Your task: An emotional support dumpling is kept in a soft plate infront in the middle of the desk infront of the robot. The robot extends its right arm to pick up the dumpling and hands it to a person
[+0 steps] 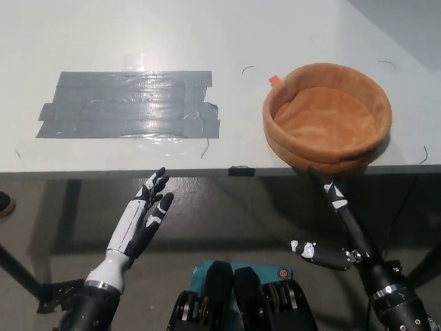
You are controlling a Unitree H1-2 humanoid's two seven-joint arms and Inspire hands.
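**Soft plate sits empty on the desk, both hands low and holding nothing**

One soft orange plate (pixel 326 117) rests on the white desk (pixel 207 41), near its front edge on the right side. Its padded rim rings a bare inner floor; the dumpling is not visible anywhere in the head view. One patch of grey tape strips (pixel 129 103) lies flat on the desk, well apart to the plate's left. Beneath the desk edge the floor is grey. The black right hand (pixel 337 231) hangs below the plate, fingers spread wide, gripping nothing. The white left hand (pixel 141 221) rests at lower left, fingers extended and apart.
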